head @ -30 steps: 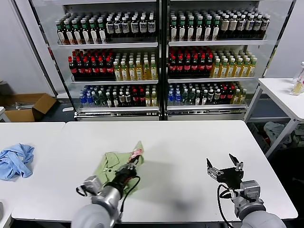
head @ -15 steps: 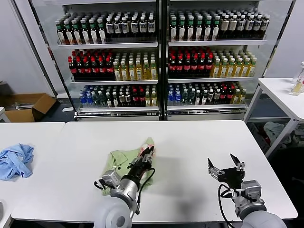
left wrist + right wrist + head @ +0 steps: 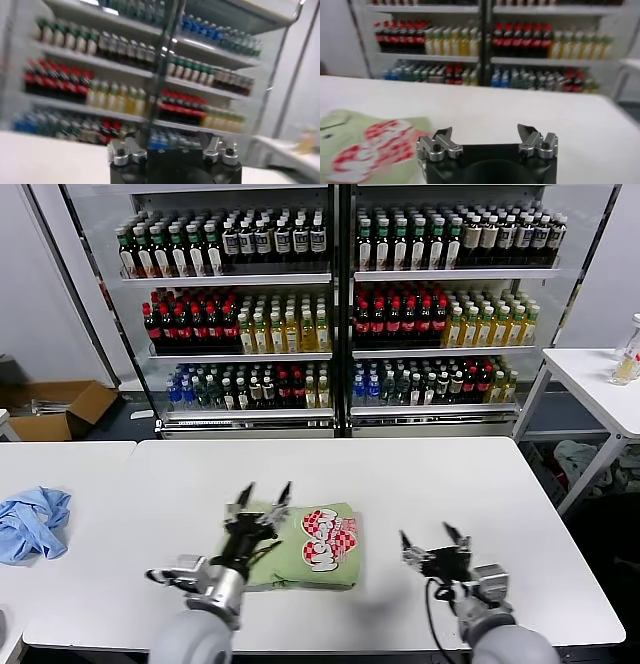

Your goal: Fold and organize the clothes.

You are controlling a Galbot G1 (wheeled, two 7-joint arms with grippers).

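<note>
Polo folded flat on the white counter [image 3: 420, 474], both jaws wide open and empty.

We see the light green polo shirt [image 3: 310, 544] as a soft, neat rectangle, checkered red-and-white print up, between the two grippers. The left gripper [image 3: 262, 502] is tilted upward over the shirt's edge, jaws spread. The right gripper [image 3: 432, 546] is low, jaws apart, shirt just beside it [image 3: 370, 145]. A crumpled blue cloth [image 3: 30, 522] shows only from the head.
</note>
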